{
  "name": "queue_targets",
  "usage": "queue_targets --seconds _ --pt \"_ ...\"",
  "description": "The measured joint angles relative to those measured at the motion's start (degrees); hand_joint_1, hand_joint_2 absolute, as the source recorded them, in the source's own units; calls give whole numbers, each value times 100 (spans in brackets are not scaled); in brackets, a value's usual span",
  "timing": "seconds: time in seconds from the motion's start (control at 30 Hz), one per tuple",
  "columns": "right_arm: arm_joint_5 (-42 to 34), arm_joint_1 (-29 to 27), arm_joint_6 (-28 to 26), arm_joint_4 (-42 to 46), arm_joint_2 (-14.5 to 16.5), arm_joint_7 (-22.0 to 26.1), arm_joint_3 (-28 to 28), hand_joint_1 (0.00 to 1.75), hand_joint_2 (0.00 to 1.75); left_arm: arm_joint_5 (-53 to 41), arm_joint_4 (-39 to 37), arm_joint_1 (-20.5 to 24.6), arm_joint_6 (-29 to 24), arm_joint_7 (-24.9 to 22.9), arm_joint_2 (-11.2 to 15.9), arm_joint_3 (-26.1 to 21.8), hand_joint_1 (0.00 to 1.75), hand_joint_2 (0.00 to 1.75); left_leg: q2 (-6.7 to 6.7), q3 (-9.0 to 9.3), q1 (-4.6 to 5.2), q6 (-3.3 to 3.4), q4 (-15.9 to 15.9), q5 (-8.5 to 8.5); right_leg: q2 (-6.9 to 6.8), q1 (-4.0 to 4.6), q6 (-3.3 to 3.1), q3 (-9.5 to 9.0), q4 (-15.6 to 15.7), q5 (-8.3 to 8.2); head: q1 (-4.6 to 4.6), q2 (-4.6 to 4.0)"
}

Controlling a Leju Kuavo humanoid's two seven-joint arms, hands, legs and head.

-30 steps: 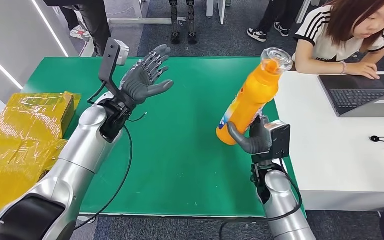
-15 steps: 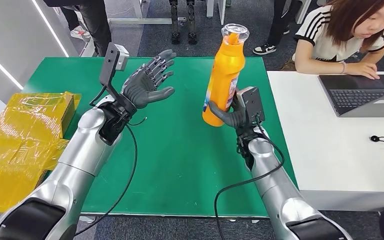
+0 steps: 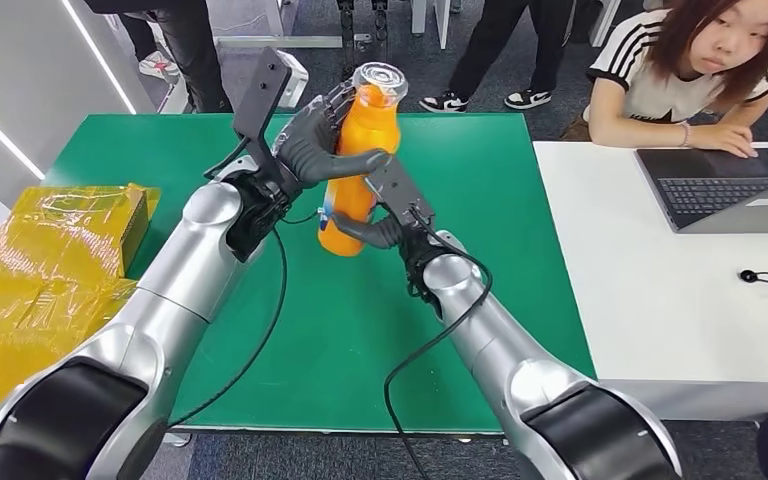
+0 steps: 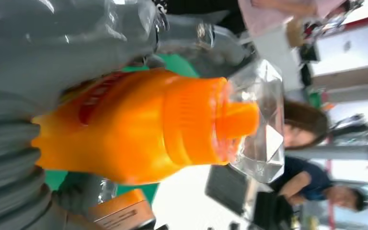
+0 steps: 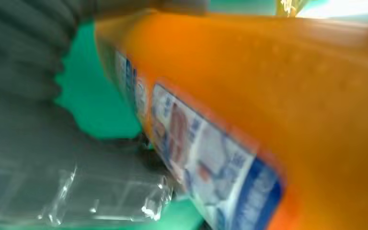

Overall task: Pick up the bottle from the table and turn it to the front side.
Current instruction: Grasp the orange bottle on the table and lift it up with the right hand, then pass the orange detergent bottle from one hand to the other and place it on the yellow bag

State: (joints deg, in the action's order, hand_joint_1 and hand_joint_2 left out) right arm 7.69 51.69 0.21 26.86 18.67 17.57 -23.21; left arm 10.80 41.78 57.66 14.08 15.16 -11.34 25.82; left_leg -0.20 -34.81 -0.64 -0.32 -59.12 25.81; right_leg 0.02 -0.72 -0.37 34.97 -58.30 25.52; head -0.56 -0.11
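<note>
1. Only my right hand is gripping the bottle (image 3: 352,170), which I am holding upright above the green table (image 3: 140,150), clear of its surface. My right hand (image 3: 372,228) grasps the lower body from the near side; my left hand (image 3: 315,150) is still open beside the upper body just under the neck, thumb across the front.
2. I judge this to be the handover for the turn. I would let one hand carry the weight before loosening the other, then twist in short steps about the bottle's long axis.
3. Keeping it upright matters, since a tilt could let it slide through the fingers.
4. The bottle is smooth orange plastic, tapering to a ribbed orange collar and spout under a clear faceted cap (image 4: 261,124).
5. A glossy blue and white label (image 5: 196,163) lies on the lower body by my right hand, slick rather than grippy, I expect.
</note>
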Motion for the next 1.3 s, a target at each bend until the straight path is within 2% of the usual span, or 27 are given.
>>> queue_targets --seconds 0.3,0.43,0.7,0.93,1.2,1.3 --pt "203 -48 34 -67 67 114 -357 175 175 -530 -796 583 -484 54 104 15 0 175 -2 -3 -1 -1 1 -1 0 1 -1 1 -2 -1 1 0" --pt "239 -103 100 -94 56 92 -431 175 175 -809 -1115 796 -642 99 227 93 175 175 -2 -3 0 -1 1 -1 0 0 -1 0 -3 -1 1 0" --pt "238 -214 108 -167 35 92 -477 175 175 -485 -1365 848 -345 87 408 99 175 175 -4 -5 -1 -1 1 -1 -5 0 -1 0 -4 -1 0 0" --pt "173 -235 110 -251 35 134 -533 175 175 128 -1448 853 463 -281 474 -6 175 175 -4 -5 0 -1 0 -1 -4 0 -1 1 -3 -1 2 0" --pt "6 -260 141 -268 36 261 -568 173 175 548 -1524 885 1028 -595 502 -69 175 175 -3 -3 0 -1 0 -1 -2 0 -1 3 -3 -1 1 0" --pt "-137 -303 180 -266 34 375 -567 42 175 790 -1553 879 1277 -761 502 -81 175 175 -2 -3 0 -1 0 -1 -1 0 -1 4 -3 -1 1 0"
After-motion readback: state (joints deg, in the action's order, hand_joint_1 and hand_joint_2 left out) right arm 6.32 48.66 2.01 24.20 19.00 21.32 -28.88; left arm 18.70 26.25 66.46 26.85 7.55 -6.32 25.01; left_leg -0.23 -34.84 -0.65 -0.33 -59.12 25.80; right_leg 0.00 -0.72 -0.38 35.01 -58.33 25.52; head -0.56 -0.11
